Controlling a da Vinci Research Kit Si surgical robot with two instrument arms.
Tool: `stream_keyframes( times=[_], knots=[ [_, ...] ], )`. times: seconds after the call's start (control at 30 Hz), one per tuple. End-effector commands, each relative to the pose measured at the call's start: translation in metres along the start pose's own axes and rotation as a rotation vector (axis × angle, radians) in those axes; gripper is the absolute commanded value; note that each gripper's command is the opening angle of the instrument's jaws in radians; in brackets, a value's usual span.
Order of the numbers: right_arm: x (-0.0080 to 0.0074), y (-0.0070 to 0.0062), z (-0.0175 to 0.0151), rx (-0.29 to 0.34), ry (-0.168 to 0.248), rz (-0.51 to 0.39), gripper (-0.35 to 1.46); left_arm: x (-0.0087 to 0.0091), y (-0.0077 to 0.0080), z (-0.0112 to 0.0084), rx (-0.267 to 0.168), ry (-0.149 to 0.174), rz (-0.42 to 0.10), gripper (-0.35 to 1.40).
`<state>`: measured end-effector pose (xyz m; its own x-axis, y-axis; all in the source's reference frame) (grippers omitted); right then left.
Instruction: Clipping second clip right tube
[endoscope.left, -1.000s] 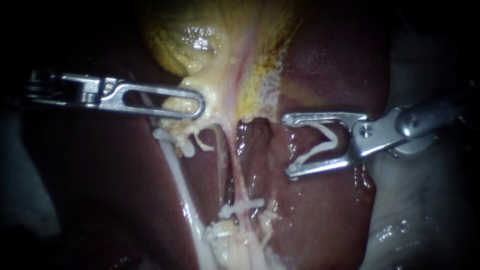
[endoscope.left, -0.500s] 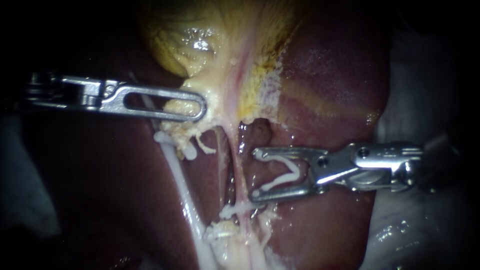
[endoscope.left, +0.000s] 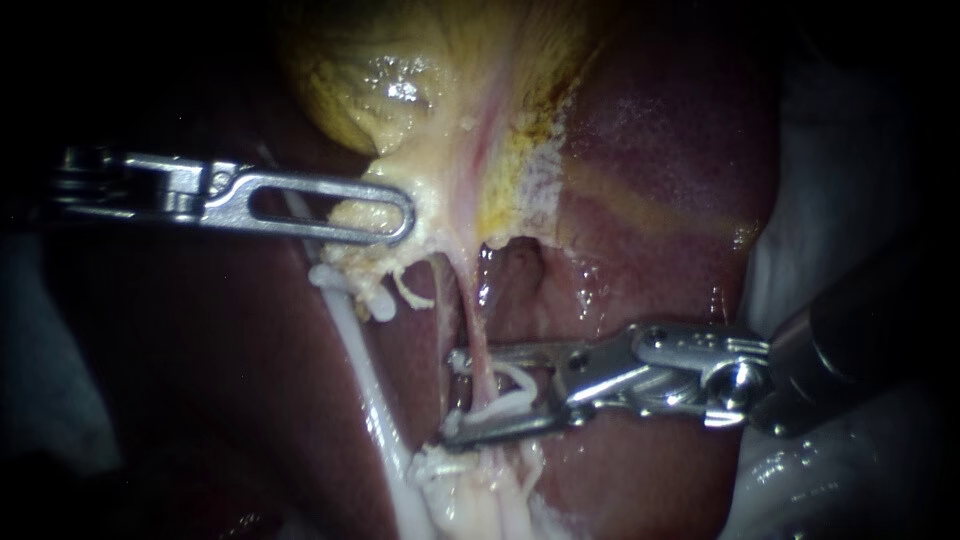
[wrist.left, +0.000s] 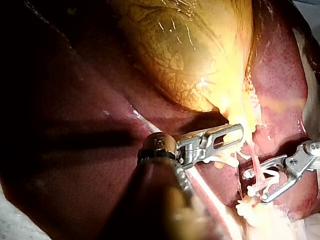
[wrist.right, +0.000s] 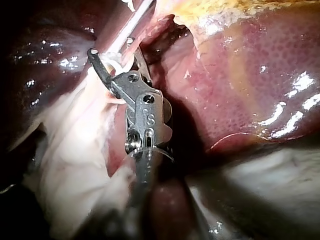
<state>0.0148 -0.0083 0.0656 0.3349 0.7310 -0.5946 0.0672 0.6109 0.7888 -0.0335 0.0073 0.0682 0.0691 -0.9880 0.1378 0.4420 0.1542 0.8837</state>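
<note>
Right instrument (endoscope.left: 455, 397) grips an open clip (endoscope.left: 518, 378) in spread jaws, astride the right tube (endoscope.left: 472, 320). Left instrument (endoscope.left: 400, 215) is clenched on the gallbladder (endoscope.left: 400, 90) neck, tensioning it. Best seat the tube deep and square, then squeeze fully

left instrument (endoscope.left: 400, 215) level, jaws clamped on gallbladder (endoscope.left: 400, 90), right instrument (endoscope.left: 452, 395) jaws apart, gripping clip (endoscope.left: 520, 378)

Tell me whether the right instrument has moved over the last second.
Yes. The right instrument, clip in its jaws, went left and down from over the liver to straddle the right tube, nearer the left instrument gripping the gallbladder.
</note>
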Motion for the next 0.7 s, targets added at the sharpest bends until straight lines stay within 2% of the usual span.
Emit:
stream_keyframes(
  times=[0.03,0.23,0.33,0.47,0.7],
  knots=[
    [0.0002,-0.0001,0.0001,0.001,0.005,-0.001,0.42,0.0,0.0,0.0,0.0,0.0,0.0,-0.35],
    [0.0003,-0.0002,0.0003,0.001,0.008,0.023,0.34,0.0,0.0,0.0,0.0,0.0,0.0,-0.35],
    [0.0002,-0.0002,0.0001,0.002,0.008,0.035,0.1,0.0,0.0,0.0,0.0,0.0,0.0,-0.35],
    [0.0001,-0.0003,-0.0004,0.004,0.008,0.082,-0.35,0.0,0.0,0.0,0.0,0.0,0.0,-0.35],
    [-0.0011,-0.0003,-0.0004,0.007,0.003,0.073,-0.35,-0.0002,0.0003,0.0001,0.0,0.0,0.0,-0.35]
  ],
)
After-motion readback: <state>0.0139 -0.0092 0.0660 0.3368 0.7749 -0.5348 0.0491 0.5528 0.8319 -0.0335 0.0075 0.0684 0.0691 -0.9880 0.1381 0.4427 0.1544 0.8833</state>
